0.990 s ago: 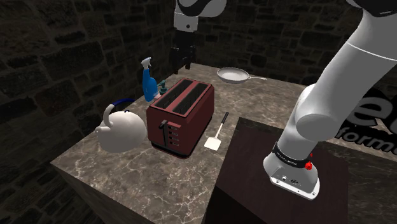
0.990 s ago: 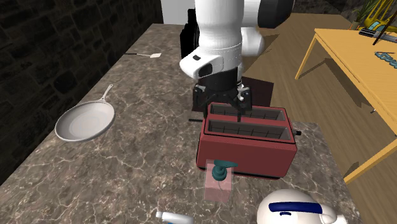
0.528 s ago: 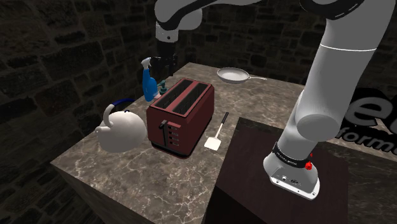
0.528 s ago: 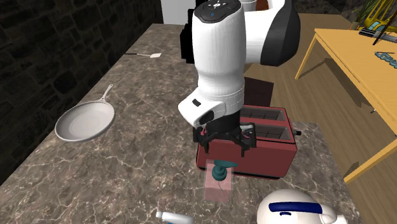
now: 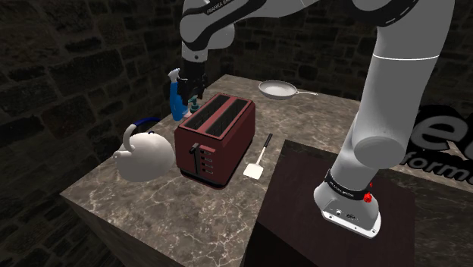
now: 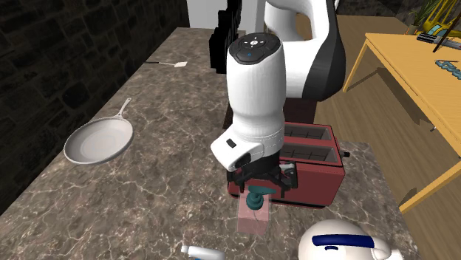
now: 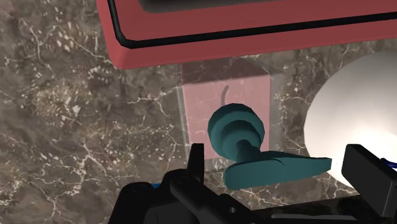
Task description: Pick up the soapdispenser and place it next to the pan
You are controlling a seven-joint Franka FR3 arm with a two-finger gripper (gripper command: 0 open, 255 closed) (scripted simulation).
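Marble counter point(image 5: 151, 212) carries everything. The shoulder view puts the dark stand point(image 5: 303, 197) at its lower right, butted against the counter. The second exterior view looks from the far side and adds a wooden table point(image 6: 414, 74) off to its right.

Arm point(image 5: 402, 83) rises from the stand, arcs over and drops down at the back end of the red toaster point(image 5: 216, 136). From the second exterior view the white forearm covers the left part of the toaster, with both slots visible beside it.

White kettle point(image 5: 144, 155) with a blue handle is just beside the toaster, on the shoulder view's left. The wrist view catches its white body as a bright patch near one finger.

Pan point(image 6: 98, 142) is well apart from the rest, near the second exterior view's left counter edge, handle pointing away. White spatula point(image 5: 258, 163) lies on the toaster's other side. Blue spray bottle point(image 5: 176, 98) stands at the counter's edge, partly behind the gripper point(image 5: 191, 95) in the shoulder view; finger gap not readable there.

Soapdispenser point(image 6: 253, 210) has a translucent pinkish body and a teal pump. It stands upright on the counter, just beside the toaster's long side wall, on the same side as the kettle.

The wrist view settles the hand state. The fingers point(image 7: 196, 162) are spread wide, low on either side of the teal pump head, spout between them. Contact not evident.
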